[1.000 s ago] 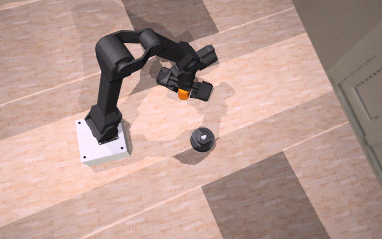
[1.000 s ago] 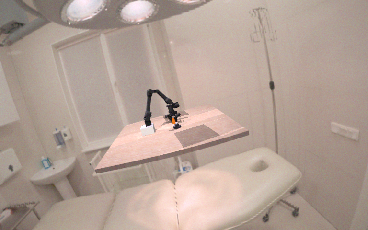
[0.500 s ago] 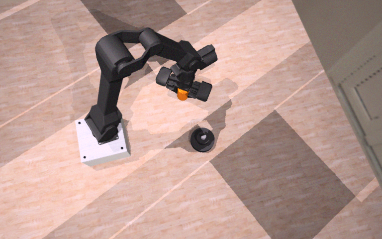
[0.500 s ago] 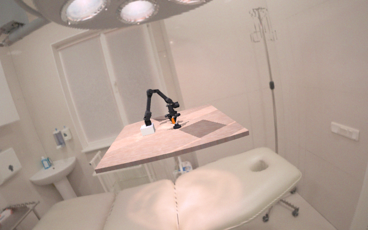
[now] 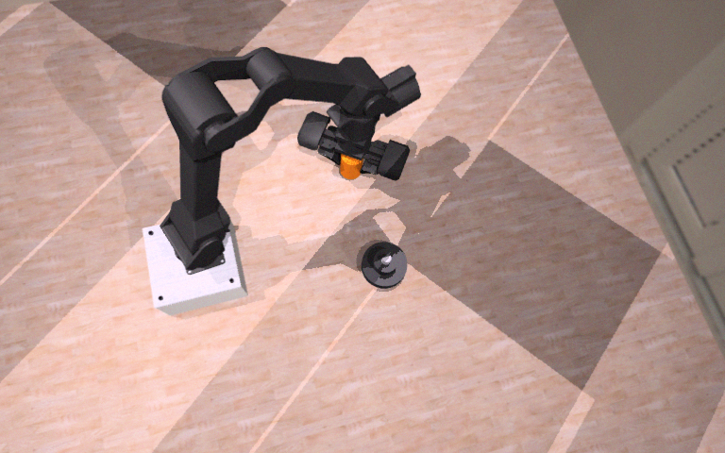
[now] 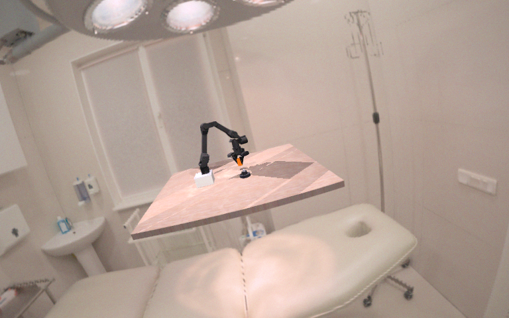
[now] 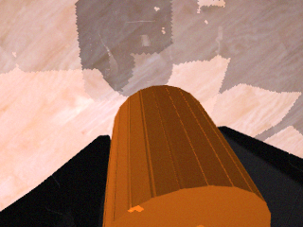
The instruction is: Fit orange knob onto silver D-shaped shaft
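The orange knob [image 5: 350, 167] [image 6: 239, 161] [image 7: 166, 147] is a ribbed cylinder between the fingers of my gripper [image 5: 351, 159] [image 7: 163, 141]. The gripper is shut on it, with a dark finger on each side in the wrist view. The knob appears a little above the table. Its underside and hole are hidden. The round dark pedestal [image 5: 382, 281] [image 6: 244, 175] stands apart from the knob, below it in the top view. The small silver shaft [image 5: 386, 260] stands up from its centre. I cannot make out the shaft's flat side.
The arm's white base block [image 5: 178, 285] [image 6: 204, 179] stands left of the pedestal. The wooden table [image 5: 299, 374] [image 6: 210, 200] carries large patches of shadow. The table's edge shows in the exterior view.
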